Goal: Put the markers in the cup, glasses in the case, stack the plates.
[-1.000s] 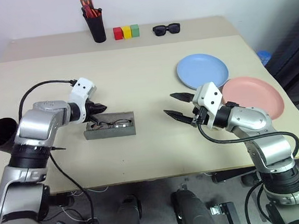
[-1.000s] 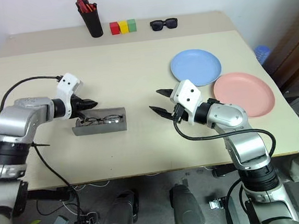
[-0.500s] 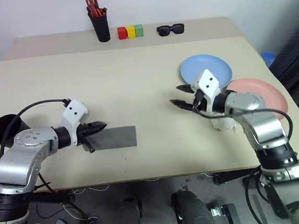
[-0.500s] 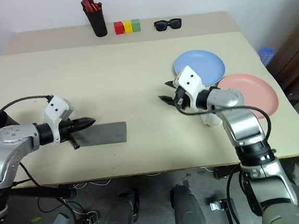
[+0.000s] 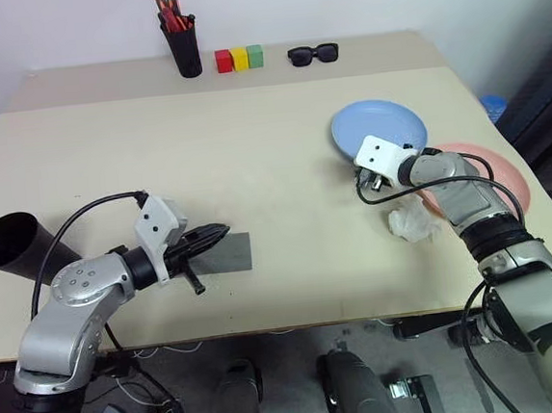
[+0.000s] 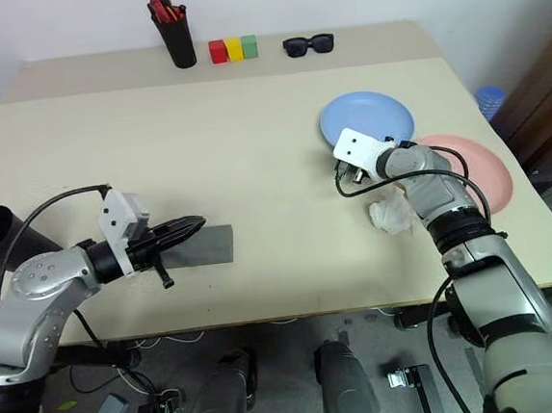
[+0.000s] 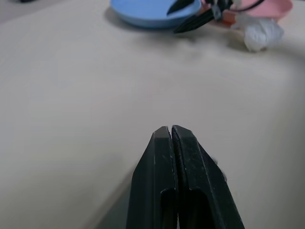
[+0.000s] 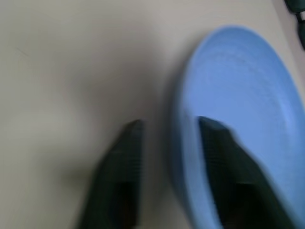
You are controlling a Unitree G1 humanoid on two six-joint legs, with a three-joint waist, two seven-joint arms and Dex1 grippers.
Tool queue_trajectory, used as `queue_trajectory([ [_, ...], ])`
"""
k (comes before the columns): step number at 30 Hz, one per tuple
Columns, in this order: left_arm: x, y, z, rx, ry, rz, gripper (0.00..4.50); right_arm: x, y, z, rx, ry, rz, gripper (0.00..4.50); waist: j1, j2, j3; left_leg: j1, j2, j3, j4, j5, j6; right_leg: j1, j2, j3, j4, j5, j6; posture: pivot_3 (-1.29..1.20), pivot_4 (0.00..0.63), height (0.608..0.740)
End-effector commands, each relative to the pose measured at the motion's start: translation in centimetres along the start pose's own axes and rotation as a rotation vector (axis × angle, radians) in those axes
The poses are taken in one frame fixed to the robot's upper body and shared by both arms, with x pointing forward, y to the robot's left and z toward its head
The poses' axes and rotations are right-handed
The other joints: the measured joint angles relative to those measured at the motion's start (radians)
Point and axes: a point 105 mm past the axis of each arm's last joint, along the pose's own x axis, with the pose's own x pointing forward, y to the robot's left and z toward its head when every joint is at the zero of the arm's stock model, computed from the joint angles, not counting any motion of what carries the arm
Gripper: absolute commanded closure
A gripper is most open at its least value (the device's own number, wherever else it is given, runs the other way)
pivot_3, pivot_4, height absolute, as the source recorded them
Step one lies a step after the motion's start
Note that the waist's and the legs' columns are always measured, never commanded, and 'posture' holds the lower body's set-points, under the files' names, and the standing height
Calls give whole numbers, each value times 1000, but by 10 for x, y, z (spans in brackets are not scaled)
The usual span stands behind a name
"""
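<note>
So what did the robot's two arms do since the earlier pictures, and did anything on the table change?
The grey felt glasses case, open with the tortoiseshell spectacles showing a second ago, now lies closed. The left gripper, shut, has lifted a little but is still over it. The right gripper has swung over to the light blue round plate, one finger on either side of its rim. The salmon pink plate, black sunglasses and coloured blocks stayed put.

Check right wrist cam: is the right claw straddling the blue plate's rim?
Yes: one finger is on the table outside the blue plate, the other over its inside, with the rim between them.
</note>
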Motion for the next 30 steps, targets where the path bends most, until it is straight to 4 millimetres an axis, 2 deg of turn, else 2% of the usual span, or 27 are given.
queue_trajectory([
  [1, 1, -6, 14, 41, -45, -9, 4500, -1, -15, 8, -58, -31, -54, 4419, 0, 0, 0, 0, 0, 0, 0, 0, 0, 0, 0, 0, 0, 0, 0, 0, 150, 740],
  [5, 1, -9, 16, 25, -71, -4, 4500, -1, -16, 12, -66, -58, -65, 4419, -3, 0, 0, 0, 0, 0, -1, 0, 0, -1, 0, 0, 0, 0, 0, 0, 150, 740],
  [9, 3, -8, 21, 16, -111, 17, 4500, -10, -26, 29, -112, -141, -114, 4419, -2, 0, 0, 0, 0, 0, 0, 0, 0, 0, 0, 0, 1, 0, 0, 0, 150, 740],
  [12, 9, -8, 26, 25, -133, 21, 4500, -31, -42, 44, -104, -219, -142, 4419, 0, 0, 0, 0, 0, 0, 0, 0, 0, 0, 0, 0, 1, 0, 0, 0, 150, 740],
  [16, 14, -12, 27, 28, -136, -2, 4500, -74, -54, 43, -36, -260, -105, 4419, 20, 1, 0, -1, -1, -1, 0, 0, 0, 1, -1, 0, 0, 0, 0, 0, 150, 740],
  [19, 16, -16, 24, 29, -128, -37, 4500, -113, -59, 20, -46, -182, -71, 4419, 32, 1, 0, -1, -1, -1, 0, -1, 1, 1, -1, 0, -1, 0, 1, 0, 150, 740],
  [23, 21, -20, 21, 30, -117, -89, 4500, -154, -45, -22, 5, -22, 21, 4419, 32, 1, 0, 1, -1, -1, 0, -1, 2, 3, -1, -1, -2, -1, 0, 0, 150, 740],
  [26, 28, -24, 22, 38, -122, -132, 4500, -167, -30, -40, 32, 54, 71, 4419, 20, 2, 0, 2, 0, 0, 1, -1, 2, 4, 0, 0, -2, -1, 0, 0, 150, 740],
  [30, 37, -28, 27, 49, -141, -178, 4500, -168, -17, -52, 57, 103, 94, 4419, 0, 3, -1, 3, 0, 1, 1, -1, 2, 4, 0, 1, 0, -1, 0, 0, 150, 740],
])
